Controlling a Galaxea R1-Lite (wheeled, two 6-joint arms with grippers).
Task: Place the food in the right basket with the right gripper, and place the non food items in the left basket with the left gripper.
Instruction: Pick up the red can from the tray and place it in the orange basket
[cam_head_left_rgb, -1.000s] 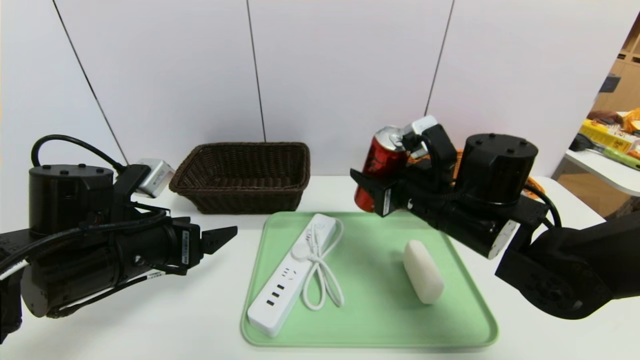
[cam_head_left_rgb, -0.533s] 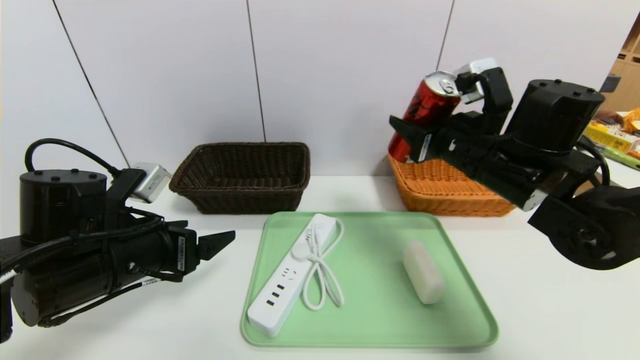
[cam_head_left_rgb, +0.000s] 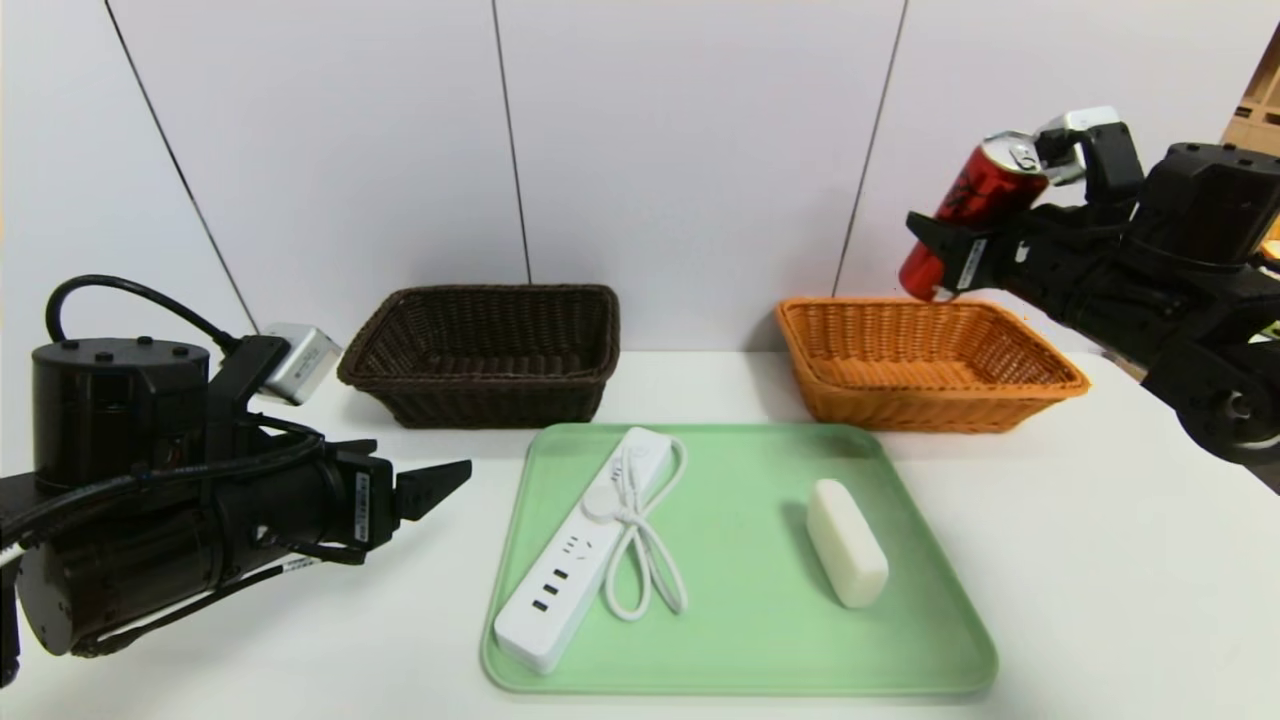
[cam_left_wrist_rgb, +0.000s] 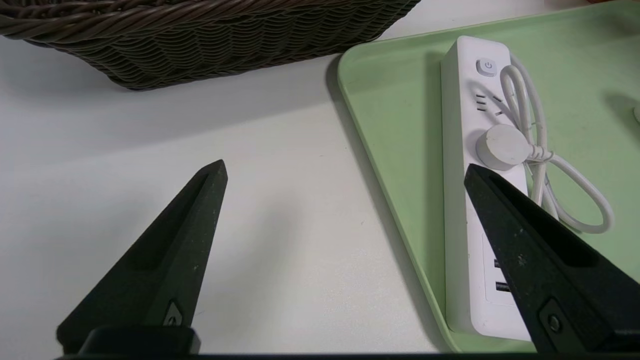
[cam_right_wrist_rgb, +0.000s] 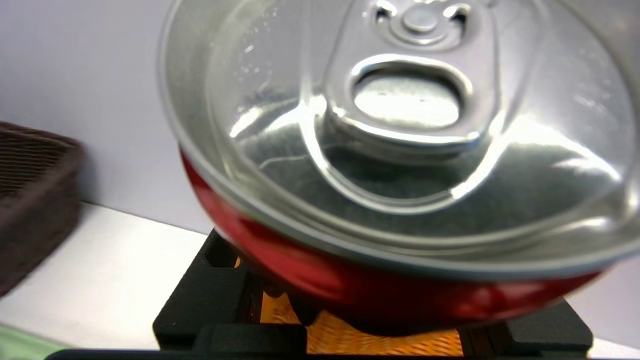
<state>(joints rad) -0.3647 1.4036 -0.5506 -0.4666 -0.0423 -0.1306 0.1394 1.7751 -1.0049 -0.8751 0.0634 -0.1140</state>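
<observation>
Gripper, left (cam_left_wrist_rgb: 345, 167), at left of frame in the head view: jaws wide apart, nothing between. One dark brown wicker basket (cam_head_left_rgb: 490, 379), upper left of centre. One green tray (cam_head_left_rgb: 740, 640), lower centre, holding one white power strip (cam_head_left_rgb: 545, 610) and one white block (cam_head_left_rgb: 847, 545). One orange wicker basket (cam_head_left_rgb: 930, 385), right of centre. One red soda can (cam_head_left_rgb: 985, 195), tilted, upper right, above that basket, clamped in right gripper (cam_head_left_rgb: 955, 235). Surface: white table (cam_head_left_rgb: 1100, 560). Room: white panelled wall (cam_head_left_rgb: 690, 150) behind.

Black arms, seemingly matte; looping cables
</observation>
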